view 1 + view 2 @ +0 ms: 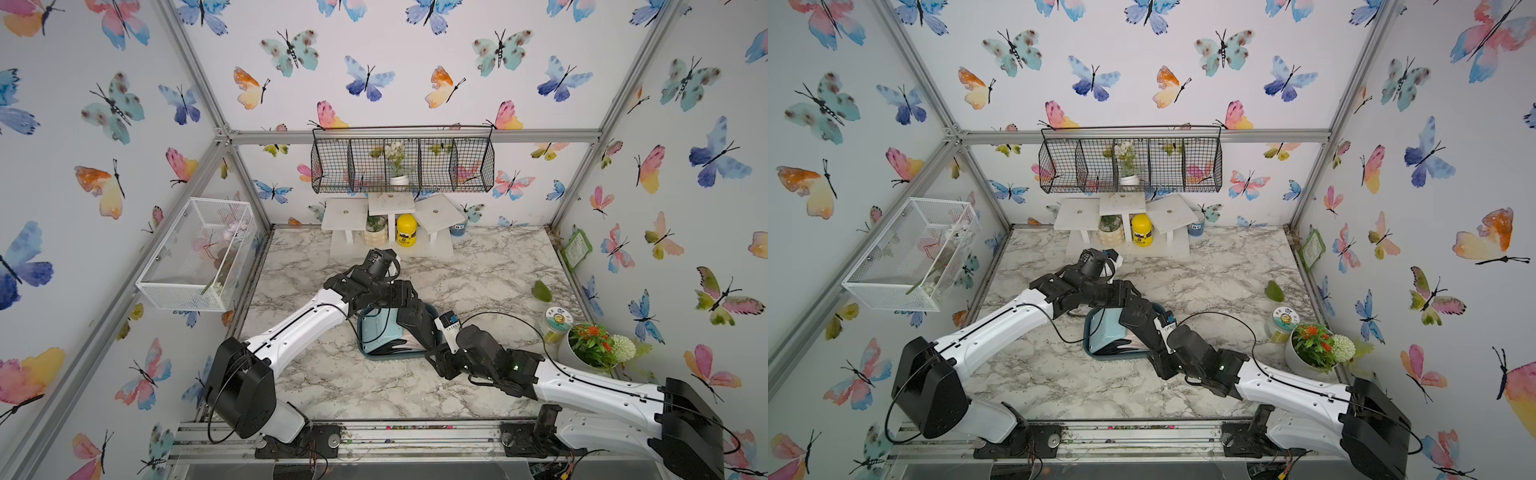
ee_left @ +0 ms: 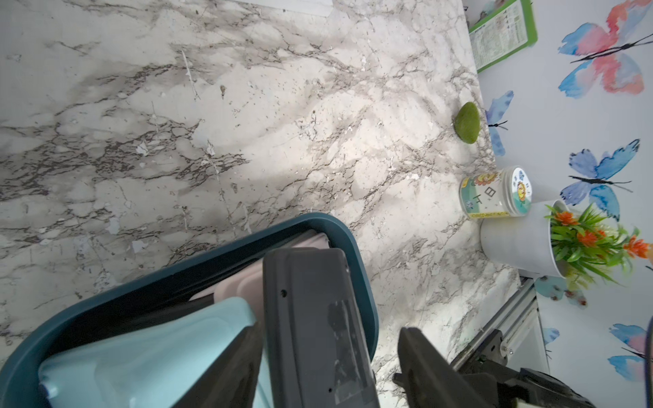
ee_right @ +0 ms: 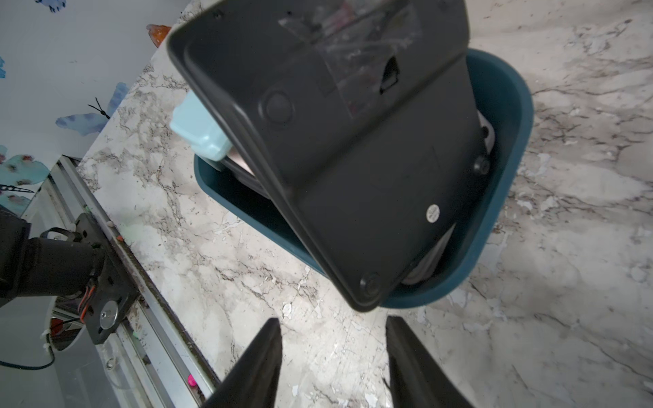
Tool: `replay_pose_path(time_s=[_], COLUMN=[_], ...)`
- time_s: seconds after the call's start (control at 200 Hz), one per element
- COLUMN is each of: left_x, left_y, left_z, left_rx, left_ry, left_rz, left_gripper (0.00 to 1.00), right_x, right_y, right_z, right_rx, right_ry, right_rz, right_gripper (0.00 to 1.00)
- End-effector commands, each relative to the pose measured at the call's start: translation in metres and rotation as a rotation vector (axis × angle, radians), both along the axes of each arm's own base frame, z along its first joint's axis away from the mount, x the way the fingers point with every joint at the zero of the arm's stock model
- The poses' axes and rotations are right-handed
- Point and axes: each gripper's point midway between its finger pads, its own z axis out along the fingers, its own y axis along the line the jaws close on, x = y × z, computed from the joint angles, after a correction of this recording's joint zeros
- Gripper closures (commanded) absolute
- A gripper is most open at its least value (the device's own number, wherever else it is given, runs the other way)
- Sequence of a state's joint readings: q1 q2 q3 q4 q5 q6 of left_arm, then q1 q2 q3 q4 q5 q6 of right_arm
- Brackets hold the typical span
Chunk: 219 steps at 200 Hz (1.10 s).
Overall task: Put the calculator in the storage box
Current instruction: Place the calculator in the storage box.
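Here the calculator (image 2: pixel 304 282) stands between spread fingers (image 2: pixel 424 364) of the left gripper (image 2: pixel 330 330) (ungripped).

links: white shells (image 1: pixel 299 328) | joints: black housings (image 1: pixel 241 386) | cables (image 1: pixel 521 321): thin, black — running outside

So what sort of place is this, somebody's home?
Probably a staged robot test booth, not a home: an aluminium frame carries butterfly wallpaper panels, and two robot arms are mounted at the edge of a marble-look tabletop.

So the dark calculator (image 1: pixel 415 325) sits tilted in the teal storage box (image 1: pixel 388 354), over a light-blue item (image 1: pixel 380 330). Flowerpot (image 1: pixel 579 353) at the box's 3 o'clock, yellow bottle (image 1: pixel 406 231) at 12.
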<state>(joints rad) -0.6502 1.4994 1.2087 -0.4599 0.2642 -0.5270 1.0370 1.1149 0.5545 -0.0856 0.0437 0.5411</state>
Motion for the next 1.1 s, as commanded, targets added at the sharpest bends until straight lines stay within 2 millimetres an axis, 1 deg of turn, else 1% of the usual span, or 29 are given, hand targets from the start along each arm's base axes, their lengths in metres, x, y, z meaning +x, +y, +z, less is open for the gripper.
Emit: replay_pose_path(time_s=[0.0, 0.2, 0.39, 0.535, 0.676, 0.771, 0.936, 1.021, 1.091], left_x=[-0.003, -0.007, -0.015, -0.020, -0.023, -0.025, -0.028, -0.028, -0.029], left_y=[0.002, 0.001, -0.006, -0.013, -0.015, -0.014, -0.013, -0.012, -0.011], left_z=[-0.011, -0.021, -0.017, -0.020, -0.022, -0.020, -0.016, -0.014, -0.014], left_rx=[0.045, 0.056, 0.037, 0.031, 0.034, 0.031, 0.021, 0.015, 0.016], left_ry=[0.022, 0.043, 0.032, 0.040, 0.043, 0.039, 0.034, 0.031, 0.031], left_rz=[-0.016, -0.018, -0.042, -0.063, -0.070, -0.071, -0.073, -0.073, -0.071], left_gripper=[0.37, 0.39, 0.44, 0.46, 0.48, 0.52, 0.61, 0.71, 0.75], right_x=[-0.003, 0.010, 0.023, 0.031, 0.039, 0.043, 0.046, 0.045, 0.046], right_y=[-0.006, -0.006, -0.010, -0.013, -0.016, -0.019, -0.017, -0.015, -0.015], right_z=[-0.018, -0.025, -0.028, -0.030, -0.032, -0.032, -0.022, -0.016, -0.014], right_rx=[-0.039, -0.059, -0.079, -0.092, -0.106, -0.111, -0.097, -0.081, -0.075], right_ry=[0.058, 0.078, 0.096, 0.101, 0.111, 0.115, 0.105, 0.100, 0.096], right_rz=[-0.010, -0.035, -0.068, -0.085, -0.100, -0.113, -0.108, -0.100, -0.098], right_gripper=[0.51, 0.58, 0.63, 0.65, 0.66, 0.66, 0.64, 0.63, 0.62])
